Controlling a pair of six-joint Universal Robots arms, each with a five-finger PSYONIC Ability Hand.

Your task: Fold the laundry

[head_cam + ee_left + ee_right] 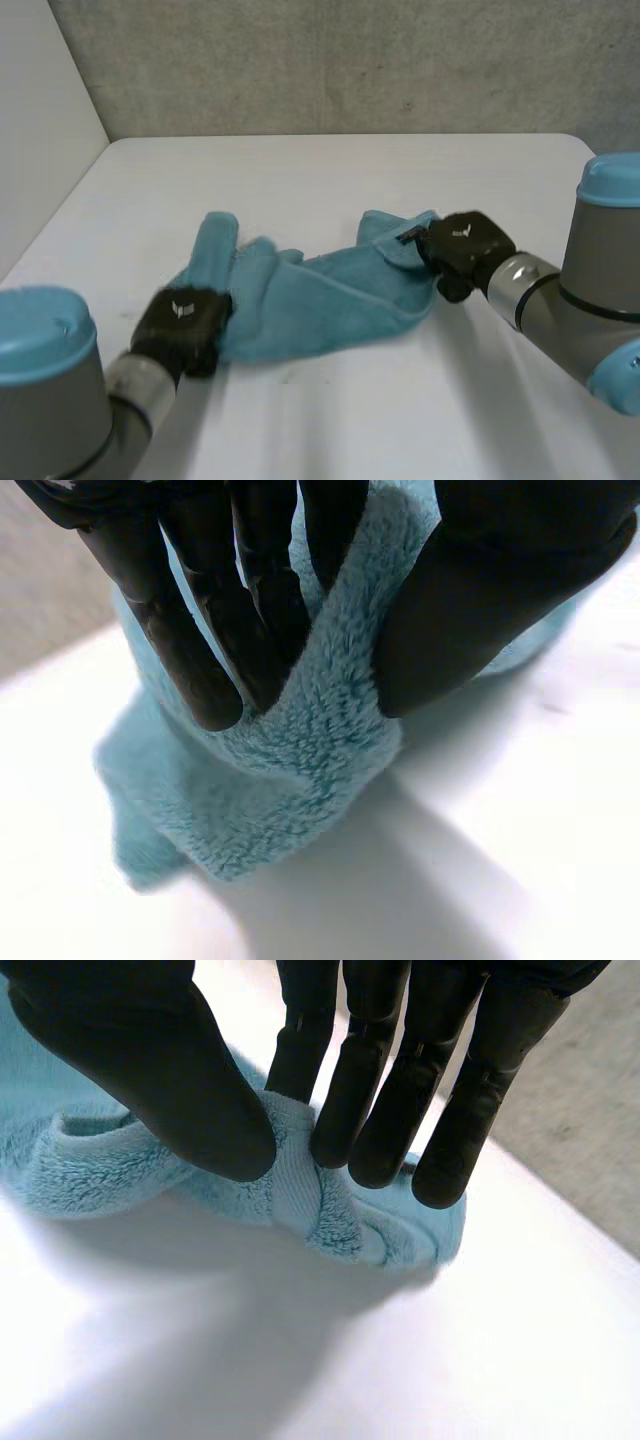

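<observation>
A fluffy light-blue towel (320, 295) lies rumpled across the middle of the white table (330, 170), stretched between my two hands. My left hand (182, 325) is on the towel's near left end. In its wrist view the towel (310, 770) is pinched between the fingers (190, 630) and the thumb (480, 600). My right hand (462, 250) holds the far right corner. There a fold of the towel (290, 1180) with its hem is squeezed between thumb (170, 1090) and fingers (370, 1090).
A grey wall runs behind the table's far edge (340, 136). A pale wall (40, 130) stands along the table's left side. Bare tabletop (400, 420) stretches in front of the towel.
</observation>
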